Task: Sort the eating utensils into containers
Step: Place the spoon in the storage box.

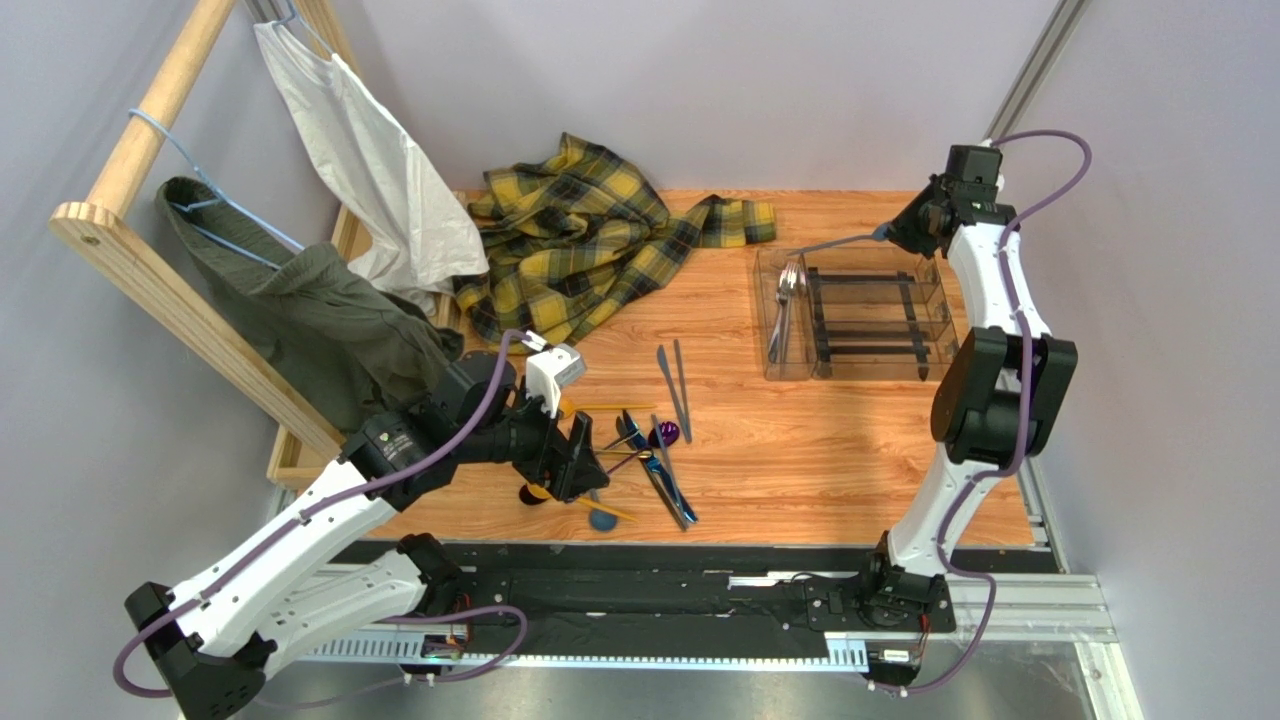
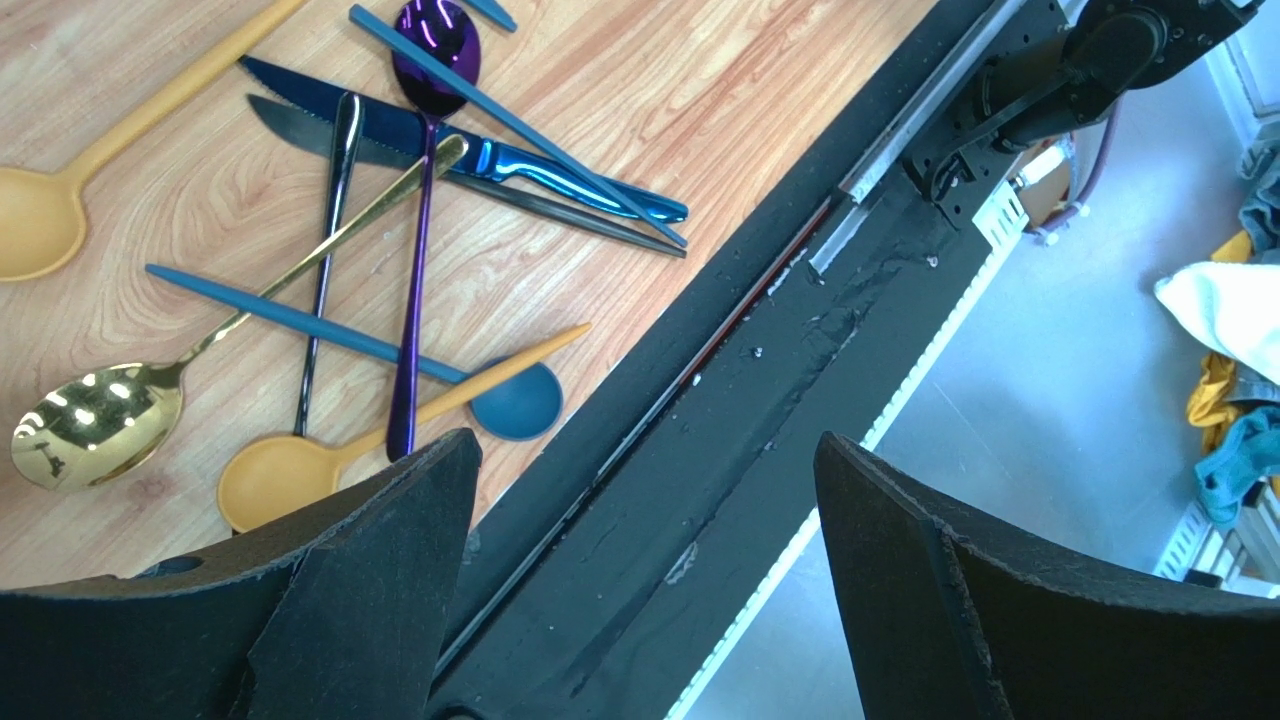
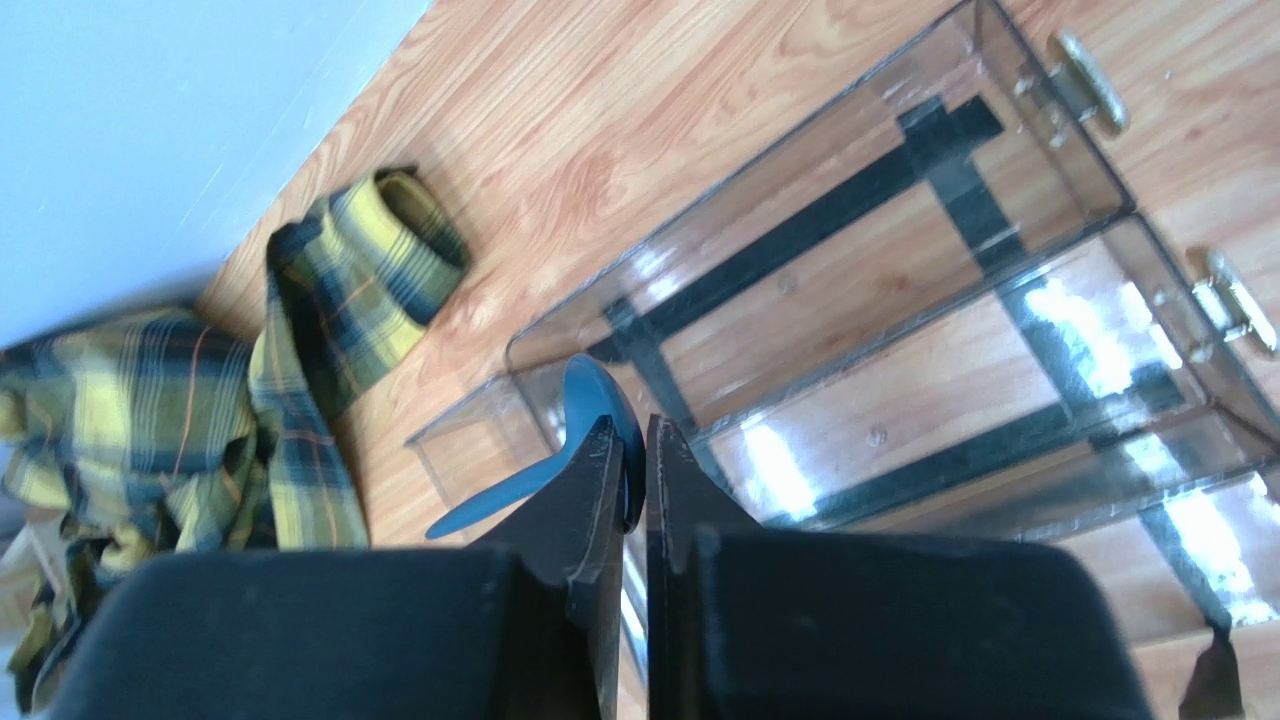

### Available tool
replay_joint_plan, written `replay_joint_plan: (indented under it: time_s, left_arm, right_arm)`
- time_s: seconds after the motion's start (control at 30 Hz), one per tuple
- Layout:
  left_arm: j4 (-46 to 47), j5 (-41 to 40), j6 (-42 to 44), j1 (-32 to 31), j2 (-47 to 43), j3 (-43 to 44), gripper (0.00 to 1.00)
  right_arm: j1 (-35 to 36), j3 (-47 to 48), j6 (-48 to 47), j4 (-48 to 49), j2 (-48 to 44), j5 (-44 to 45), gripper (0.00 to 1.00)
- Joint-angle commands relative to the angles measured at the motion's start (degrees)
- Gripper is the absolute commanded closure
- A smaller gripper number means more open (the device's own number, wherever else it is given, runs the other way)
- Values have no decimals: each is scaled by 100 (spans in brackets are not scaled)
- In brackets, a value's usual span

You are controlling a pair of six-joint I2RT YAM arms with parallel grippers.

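1. Right fingers (image 3: 633,450) are pressed together on a teal spoon (image 3: 564,428), pinched close to its bowl and held above the far edge of the clear tray (image 1: 944,323), which sits by the right edge of the bench (image 1: 781,450).
2. Seen from above, the spoon's handle points toward the bench's left edge. That puts it in line with the tray's long compartments, which run from left to right. Judged from that, the spoon needs no turn to lie lengthwise before it is let go.
3. Silver forks lie in the compartment nearest the left edge, their long axes far to near.
4. Left fingers (image 2: 643,458) are spread wide and hold nothing, hovering over the left end of the loose pile (image 1: 646,450), most of which lies to their right. The left arm is much the nearer to it.
5. Counted in the pile from the left wrist:
   - two matte yellow spoons (image 2: 30,210)
   - one shiny gold spoon (image 2: 75,428)
   - one purple spoon (image 2: 436,45)
   - one second teal spoon (image 2: 519,402)
   - one blue knife (image 2: 496,155)
   - one dark grey knife (image 2: 293,128)
   - one black slim piece (image 2: 343,165)
   - one blue stick (image 2: 379,30)
6. Two more grey pieces (image 1: 663,368) lie side by side just beyond the pile, long axes far to near.
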Motion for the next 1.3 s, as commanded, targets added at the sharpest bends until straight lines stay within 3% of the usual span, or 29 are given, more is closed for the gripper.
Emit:
replay_joint_plan:
  time_s: [0.0,0.17,1.27]
  left_arm:
    - [52,114,67,24,-42,36,9]
    - [25,53,67,15,-86,36,9]
    - [43,9,14,15,134,19,10]
  right_arm:
    - [-167,751,62,-19,440,216,100]
    - [-317,1280,-157,-353,880,234,100]
    - [-528,735,10,-1,1496,-232,98]
